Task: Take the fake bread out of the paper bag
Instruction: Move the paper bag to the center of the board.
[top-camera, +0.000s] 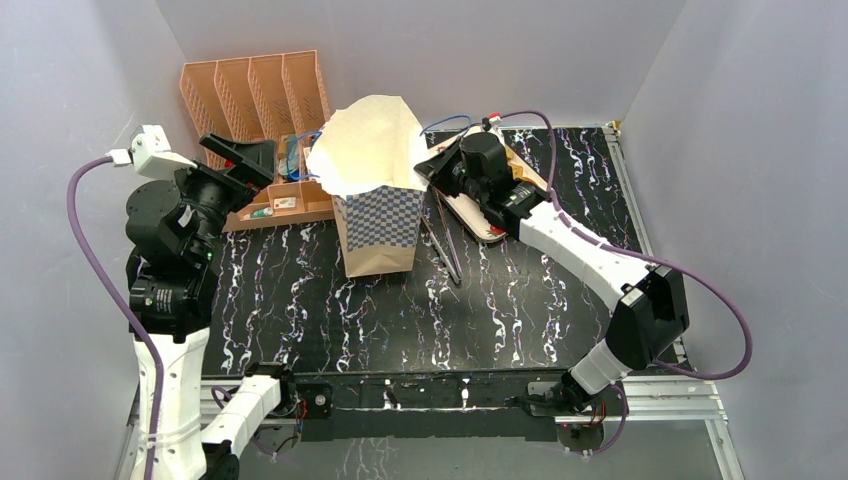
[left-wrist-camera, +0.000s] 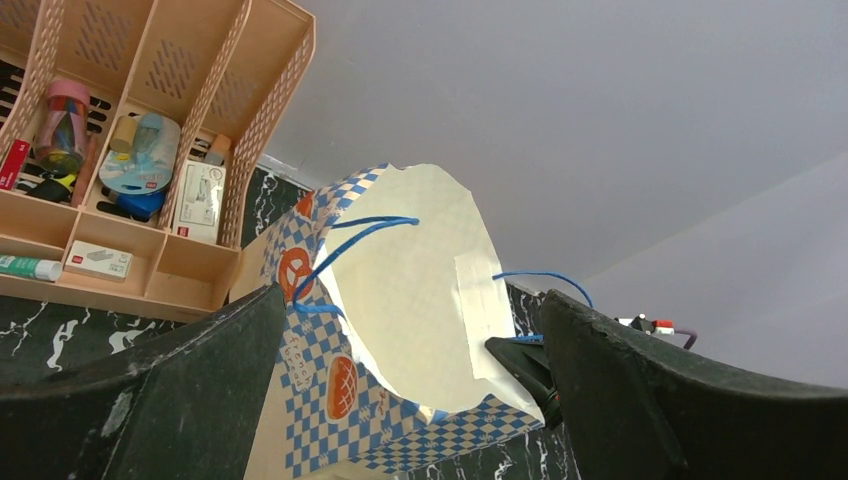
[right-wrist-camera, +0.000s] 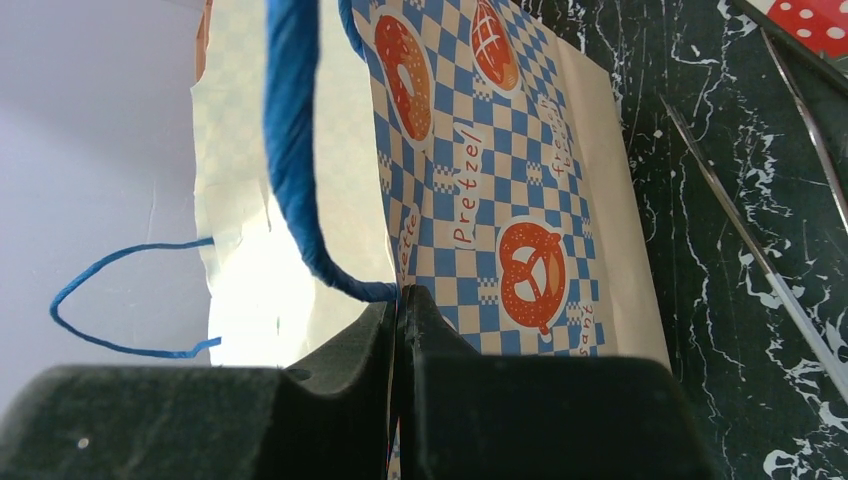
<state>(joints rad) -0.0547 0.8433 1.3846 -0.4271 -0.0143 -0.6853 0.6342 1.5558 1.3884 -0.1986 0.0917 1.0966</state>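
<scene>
Bench (top-camera: 520, 300): carrying upright paper bag (top-camera: 378, 215) beside rack (top-camera: 255, 95) | right fingers (right-wrist-camera: 300, 420): clamping closed on bag rim | left fingers (left-wrist-camera: 150, 400): gaping wide, facing bag mouth | bread: unseen, likely inside | next: reaching in past rim

The left arm (top-camera: 172, 385) and right arm (top-camera: 585, 255) wear white shells between chunky black joint housings, each trailing a looping purple cable (top-camera: 92, 262), and the left hand (left-wrist-camera: 412, 300) and right hand (right-wrist-camera: 397, 300) have matte black fingers (left-wrist-camera: 660, 400).

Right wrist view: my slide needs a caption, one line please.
Right gripper shut on the paper bag at its blue cord handle, chequered pretzel print alongside.
</scene>
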